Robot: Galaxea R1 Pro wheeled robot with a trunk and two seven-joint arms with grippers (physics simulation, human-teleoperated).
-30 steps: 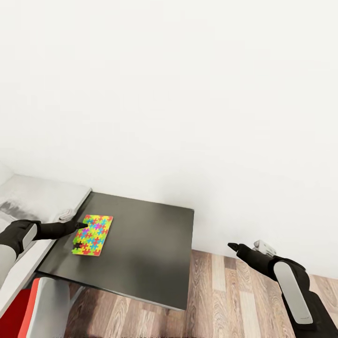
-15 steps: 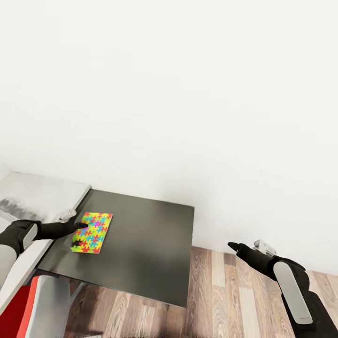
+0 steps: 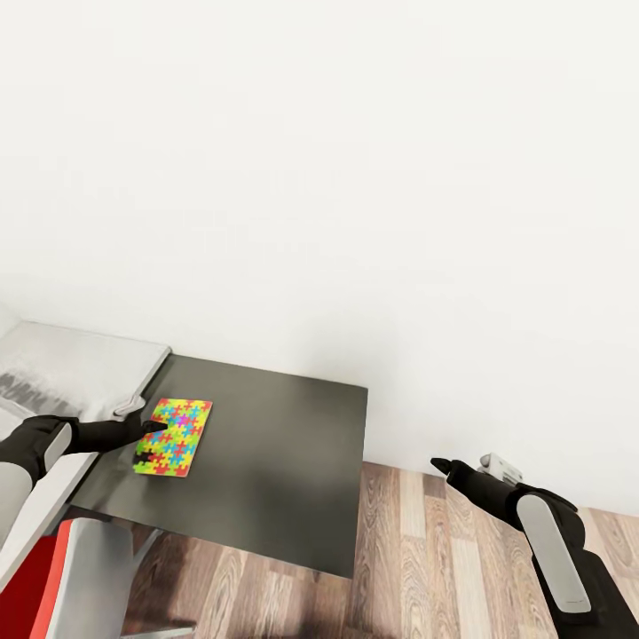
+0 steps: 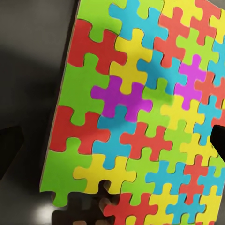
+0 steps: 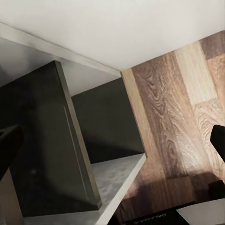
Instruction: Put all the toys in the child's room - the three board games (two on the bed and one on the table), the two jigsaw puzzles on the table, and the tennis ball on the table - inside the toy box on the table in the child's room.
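**Inspector A:** We take the dark-grey corner section of the table [image 3: 266, 461] as our landmark and start nearest the robot. The left gripper [image 3: 153, 428] hangs just over the near-left part of that section, tips at the edge of the jigsaw puzzle [image 3: 174, 426]. In the left wrist view the puzzle [image 4: 140, 112] lies flat between two dark finger tips standing wide apart at the frame's sides; we judge the pincer spread open, holding nothing.

**Inspector B:** Agreed. The right gripper [image 3: 441, 464] hovers off the section's right side, over the wood floor [image 3: 426, 568]. Its wrist view shows both tips far apart with nothing between them: open and unloaded.

**Inspector A:** On the step in hand, we judge it a pick of a thin flat rectangle. We advise bringing one finger under an edge, or sliding the piece toward the section's near edge, since a flat sheet gives little to pinch from above.

**Inspector B:** On clearance: the section is otherwise bare to the right of the puzzle. On its left stands the raised white top [image 3: 80, 373], a step to avoid. Beyond the section, the white wall [image 3: 355, 177] limits the reach.
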